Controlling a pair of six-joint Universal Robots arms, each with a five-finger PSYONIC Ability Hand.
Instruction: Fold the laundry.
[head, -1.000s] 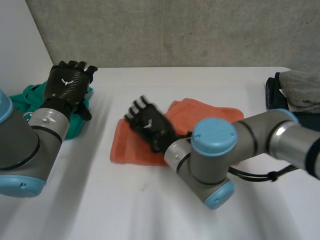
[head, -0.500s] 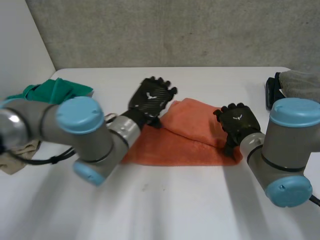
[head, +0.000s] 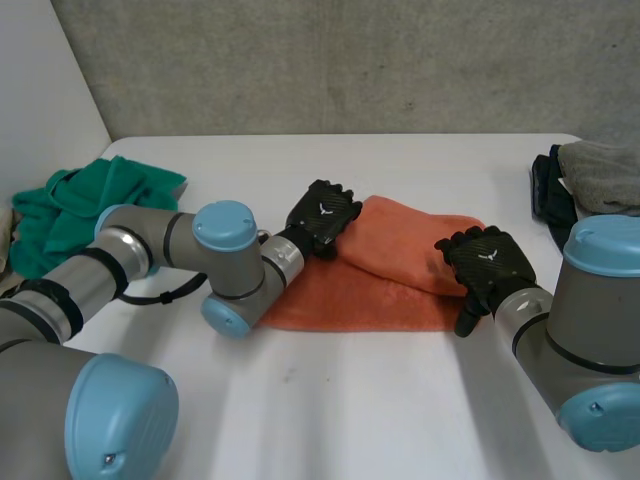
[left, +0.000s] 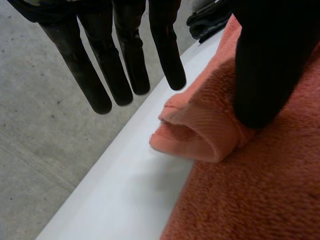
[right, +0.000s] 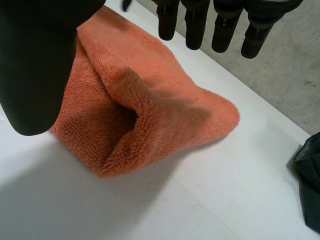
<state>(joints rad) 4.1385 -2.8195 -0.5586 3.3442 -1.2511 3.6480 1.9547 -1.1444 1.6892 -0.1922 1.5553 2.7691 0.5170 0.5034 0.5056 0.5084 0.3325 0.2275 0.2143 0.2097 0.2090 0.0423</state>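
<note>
Inspecting the orange towel (head: 395, 285), lying mid-way along the white table (head: 350, 420), far layer doubled over itself in a loose, puffed fold. Found the left hand (head: 322, 214) at the towel's far left corner, fingers (left: 127, 70) straight and reaching past the towel's edge, thumb over the rolled corner, contact uncertain; nothing gripped. Found the right hand (head: 487, 260) at the towel's right end, fingers (right: 195, 25) straight above the gaping fold, likewise empty.

Judged at risk of springing open or bunching if pressed unevenly, owing to the slack fold. Also at risk of skewing if pulled from one end alone.

Noted a green cloth (head: 90, 200) well left of the towel and a grey cloth (head: 600, 170) well right of it.

Found no brand, label or writing on the towel. Noted a small pale emblem on the back of each hand, no letters readable.
</note>
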